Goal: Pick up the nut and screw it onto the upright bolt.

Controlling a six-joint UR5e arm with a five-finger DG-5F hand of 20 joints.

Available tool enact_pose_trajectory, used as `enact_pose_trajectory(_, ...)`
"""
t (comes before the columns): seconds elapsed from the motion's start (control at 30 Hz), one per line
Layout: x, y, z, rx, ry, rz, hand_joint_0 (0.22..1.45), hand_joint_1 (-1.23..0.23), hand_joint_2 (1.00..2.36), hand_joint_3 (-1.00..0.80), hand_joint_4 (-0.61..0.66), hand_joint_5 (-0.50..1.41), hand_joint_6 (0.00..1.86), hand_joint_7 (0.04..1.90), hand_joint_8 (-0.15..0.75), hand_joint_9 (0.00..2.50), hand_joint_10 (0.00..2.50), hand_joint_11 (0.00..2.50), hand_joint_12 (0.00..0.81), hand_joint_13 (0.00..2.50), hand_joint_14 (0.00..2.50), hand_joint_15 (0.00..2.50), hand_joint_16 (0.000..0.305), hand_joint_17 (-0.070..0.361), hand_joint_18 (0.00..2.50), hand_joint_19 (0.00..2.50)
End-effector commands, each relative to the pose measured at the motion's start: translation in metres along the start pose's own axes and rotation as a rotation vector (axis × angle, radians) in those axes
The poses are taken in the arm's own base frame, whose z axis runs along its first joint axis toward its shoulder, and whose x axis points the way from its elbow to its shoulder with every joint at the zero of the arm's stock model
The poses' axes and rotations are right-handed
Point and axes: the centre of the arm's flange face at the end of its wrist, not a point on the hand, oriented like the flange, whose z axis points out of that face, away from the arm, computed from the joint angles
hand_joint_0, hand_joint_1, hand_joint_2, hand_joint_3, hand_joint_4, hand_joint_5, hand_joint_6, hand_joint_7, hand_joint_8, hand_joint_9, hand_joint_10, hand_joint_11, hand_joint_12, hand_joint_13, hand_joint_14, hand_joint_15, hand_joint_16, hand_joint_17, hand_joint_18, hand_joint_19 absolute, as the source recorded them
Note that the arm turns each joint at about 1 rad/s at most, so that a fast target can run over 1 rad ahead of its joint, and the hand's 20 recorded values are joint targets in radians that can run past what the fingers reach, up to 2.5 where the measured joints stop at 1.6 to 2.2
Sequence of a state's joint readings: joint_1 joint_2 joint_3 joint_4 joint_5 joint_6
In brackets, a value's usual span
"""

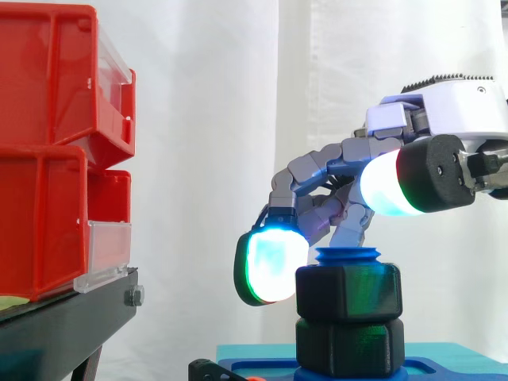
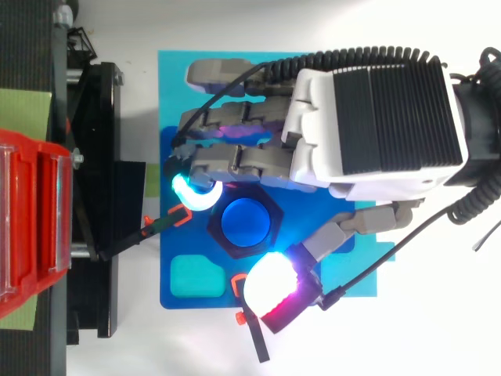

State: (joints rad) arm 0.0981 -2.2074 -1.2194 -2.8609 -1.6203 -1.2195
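Observation:
A black hex nut sits threaded on the upright blue bolt, whose tip pokes out above it. From above, the nut rings the bolt's blue top. Under it on the bolt is a second black hex piece. My hand hovers over the bolt with its fingers loosely bent. One cyan-white fingertip rests against the nut's left face. The thumb pad is raised above the nut, clear of it. Nothing is gripped.
The bolt stands on a blue base plate with a teal inset. Stacked red bins on a black stand are to the left, close to the plate's edge.

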Motion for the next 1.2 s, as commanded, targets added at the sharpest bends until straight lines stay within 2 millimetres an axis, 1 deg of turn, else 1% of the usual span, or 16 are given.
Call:
enact_pose_trajectory(0.0,-0.002,-0.005,-0.001,0.005,-0.002,0.0,0.46,-0.36,1.0,-0.5,0.24,-0.02,0.5,1.09,0.288,1.16,0.0,0.09,0.282,0.54,0.0,0.0,0.031,0.069,0.15,0.0)
enact_pose_trajectory(0.13,-0.003,-0.01,-0.003,0.008,-0.003,0.0,0.47,-0.37,1.0,-0.5,0.22,0.0,0.5,1.17,0.289,1.23,0.0,0.12,0.276,0.6,0.0,0.0,0.029,0.066,0.2,0.0)
enact_pose_trajectory(0.3,-0.008,-0.021,-0.006,0.009,-0.003,-0.001,0.48,-0.38,1.0,-0.5,0.17,0.03,0.5,1.26,0.297,1.36,0.01,0.16,0.262,0.66,0.0,0.0,0.027,0.061,0.25,0.0)
enact_pose_trajectory(0.37,-0.011,-0.026,-0.007,0.008,-0.006,-0.002,0.49,-0.38,1.0,-0.5,0.15,0.04,0.5,1.33,0.298,1.42,0.01,0.18,0.255,0.68,0.0,0.0,0.026,0.059,0.28,0.0)
enact_pose_trajectory(0.43,-0.012,-0.031,-0.009,0.006,-0.005,-0.002,0.49,-0.38,1.0,-0.5,0.11,0.06,0.5,1.38,0.285,1.53,0.01,0.19,0.232,0.74,0.0,0.0,0.022,0.05,0.33,0.0)
enact_pose_trajectory(0.53,-0.013,-0.035,-0.011,0.005,-0.005,-0.003,0.5,-0.39,1.0,-0.5,0.08,0.08,0.5,1.42,0.269,1.68,0.01,0.23,0.202,0.85,0.0,0.0,0.018,0.04,0.41,0.0)
enact_pose_trajectory(0.67,-0.015,-0.038,-0.012,0.001,-0.007,-0.003,0.5,-0.39,1.0,-0.5,0.07,0.08,0.5,1.44,0.264,1.74,0.01,0.26,0.19,0.9,0.0,0.0,0.016,0.035,0.47,0.0)
enact_pose_trajectory(0.73,-0.015,-0.038,-0.011,-0.005,-0.009,-0.004,0.5,-0.38,1.0,-0.5,0.13,0.02,0.5,1.32,0.278,1.59,0.01,0.24,0.233,0.82,0.0,0.0,0.021,0.046,0.4,0.0)
enact_pose_trajectory(0.8,-0.018,-0.037,-0.01,-0.006,-0.014,-0.005,0.49,-0.38,1.0,-0.5,0.14,0.0,0.5,1.28,0.288,1.5,0.01,0.23,0.246,0.78,0.0,0.0,0.023,0.051,0.36,0.0)
enact_pose_trajectory(0.83,-0.019,-0.035,-0.009,-0.009,-0.016,-0.005,0.49,-0.38,1.0,-0.5,0.18,-0.03,0.5,1.19,0.293,1.44,0.01,0.24,0.25,0.75,0.0,0.0,0.023,0.053,0.35,0.0)
enact_pose_trajectory(0.93,-0.02,-0.03,-0.006,-0.015,-0.02,-0.005,0.48,-0.39,1.0,-0.5,0.22,-0.07,0.5,1.01,0.282,1.29,0.01,0.19,0.27,0.66,0.0,0.0,0.027,0.061,0.31,0.0)
enact_pose_trajectory(0.97,-0.019,-0.029,-0.006,-0.017,-0.02,-0.005,0.48,-0.39,1.0,-0.5,0.22,-0.08,0.5,0.95,0.281,1.27,0.01,0.18,0.27,0.66,0.0,0.0,0.028,0.062,0.3,0.0)
enact_pose_trajectory(1.03,-0.017,-0.024,-0.005,-0.022,-0.016,-0.005,0.47,-0.39,1.0,-0.5,0.2,-0.11,0.5,0.82,0.271,1.12,0.0,0.09,0.278,0.58,0.0,0.0,0.031,0.069,0.23,0.0)
enact_pose_trajectory(1.1,-0.016,-0.021,-0.004,-0.026,-0.015,-0.004,0.47,-0.4,1.0,-0.5,0.19,-0.13,0.5,0.74,0.264,1.01,0.0,0.0,0.284,0.52,0.0,0.0,0.031,0.071,0.17,0.0)
enact_pose_trajectory(1.13,-0.014,-0.018,-0.003,-0.031,-0.013,-0.004,0.46,-0.4,1.0,-0.5,0.17,-0.14,0.5,0.69,0.259,0.95,0.0,0.0,0.289,0.47,0.0,0.0,0.032,0.073,0.13,0.0)
enact_pose_trajectory(1.17,-0.015,-0.015,-0.002,-0.033,-0.015,-0.004,0.46,-0.4,1.0,-0.5,0.17,-0.14,0.5,0.68,0.255,0.91,0.0,0.0,0.29,0.44,0.0,0.0,0.033,0.073,0.1,0.0)
